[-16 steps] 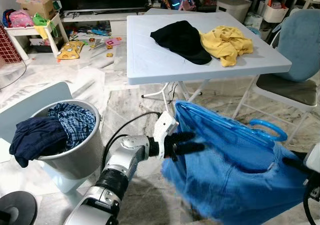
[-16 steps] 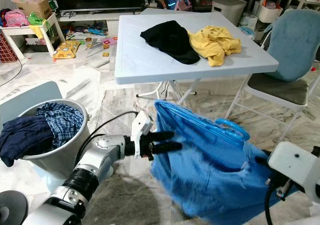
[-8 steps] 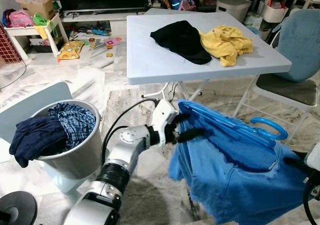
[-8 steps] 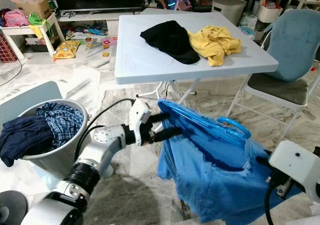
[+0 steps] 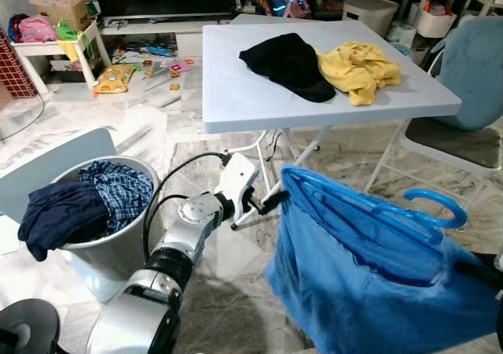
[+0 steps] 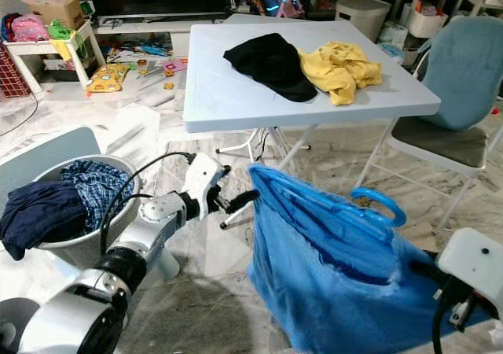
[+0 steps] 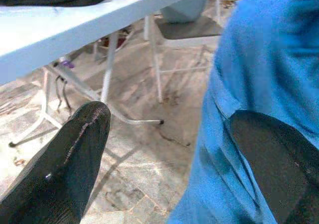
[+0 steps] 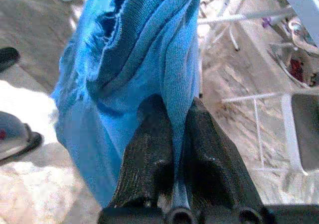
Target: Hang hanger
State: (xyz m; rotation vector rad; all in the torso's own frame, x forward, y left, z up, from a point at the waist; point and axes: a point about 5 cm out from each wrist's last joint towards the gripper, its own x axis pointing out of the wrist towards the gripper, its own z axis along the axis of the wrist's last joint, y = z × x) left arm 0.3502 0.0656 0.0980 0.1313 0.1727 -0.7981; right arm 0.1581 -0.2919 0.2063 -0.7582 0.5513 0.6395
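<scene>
Bin (image 5: 118, 244): stands on a light blue seat to the left of the left gripper, filled with a dark garment (image 5: 59, 216) and a plaid garment (image 5: 122, 193).

Left gripper (image 6: 236, 203): extended forward at the end of the silver left arm (image 5: 177, 240), low over the marble floor (image 5: 196, 165). In the left wrist view its two fingers (image 7: 65, 169) stand wide apart with nothing between them; one finger lies against the blue cloth, the other is clear of it. The gripper sits just at the left edge of the cloth.

Blue garment (image 5: 369, 291): hangs between the two grippers, draped over a blue hanger (image 5: 369, 212). The hanger's bar runs from just right of the left gripper toward the right, tilted, with its hook (image 5: 436, 204) at the right end, free and not on any rail. The edge of the garment's upper opening is frayed.

Surface (image 5: 259, 94): white folding table beyond and above the left gripper, carrying a black garment (image 5: 287, 59) and a yellow garment (image 5: 357, 67) touching one another.

Right gripper (image 8: 173, 149): at the right side of the blue garment, low. Its fingers are pressed together on a fold of the blue cloth, holding it.

Chair (image 5: 464, 94): light blue, beyond the right gripper, beside the surface.
</scene>
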